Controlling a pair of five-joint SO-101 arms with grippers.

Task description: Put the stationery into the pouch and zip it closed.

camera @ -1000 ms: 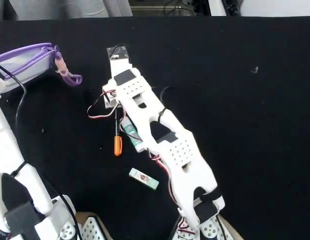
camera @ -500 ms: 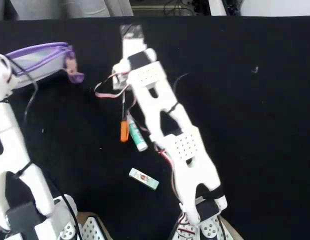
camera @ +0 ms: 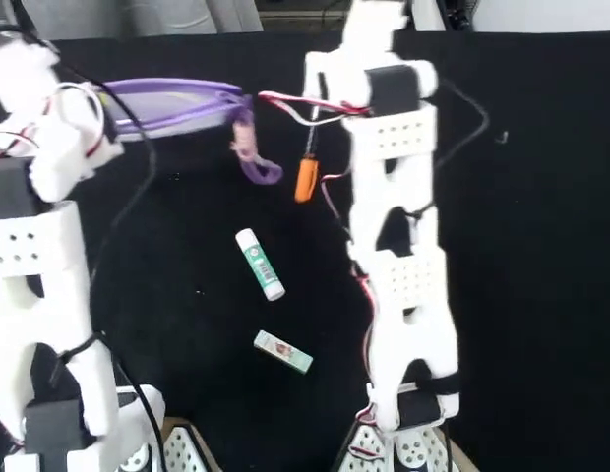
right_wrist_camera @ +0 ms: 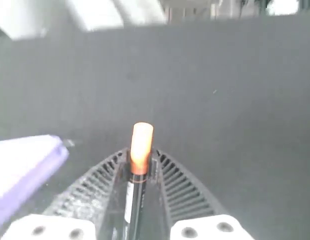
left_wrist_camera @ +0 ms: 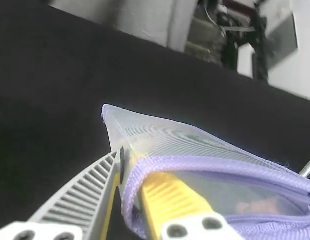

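While raised above the table [camera: 541, 246], pen [camera: 306, 178] sits clamped in right claw [right_wrist_camera: 140, 159].
Orange cap sticks out past the claw, just beside pouch [camera: 172, 103] strap; left claw [left_wrist_camera: 129, 161] pinches pouch rim. Glue stick [camera: 259, 264], eraser [camera: 282, 352] on table.

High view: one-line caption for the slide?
Left pincer holds the purple pouch, right pincer holds an orange-capped pen beside it; a tube and a small packet lie on the table.

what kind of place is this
Probably a robotics lab bench: two white arms at a black table, cabled equipment behind it, the left gripper holding a pouch, the right gripper a pen.
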